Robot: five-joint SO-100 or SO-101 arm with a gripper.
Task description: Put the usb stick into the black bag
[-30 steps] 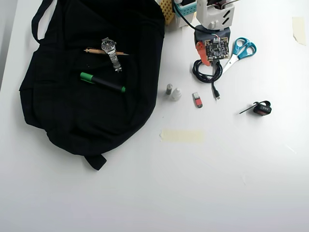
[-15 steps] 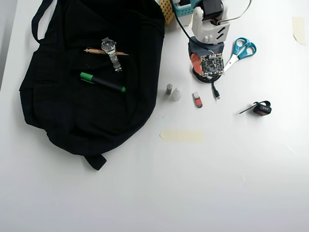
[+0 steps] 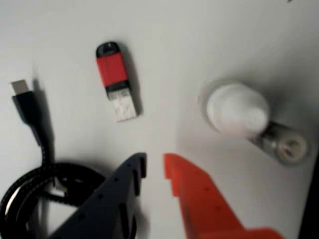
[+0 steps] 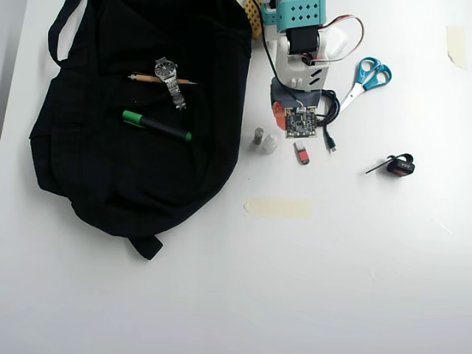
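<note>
1 black bag [image 4: 110,169], 1 usb stick [image 4: 302,153], 1 watch [image 4: 169,80], 1 marker [image 4: 156,126], 1 scissors [image 4: 364,80], 1 cable [image 3: 30,164], 1 black clip [image 4: 400,166]

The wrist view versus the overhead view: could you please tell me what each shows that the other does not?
Only the wrist view shows the gripper close up, jaws open, blue and orange, just short of the usb stick.
Only the overhead view shows the black bag with a watch and green marker on it, scissors and a tape strip.
Both show the usb stick, the black cable and the white-capped bottle.
</note>
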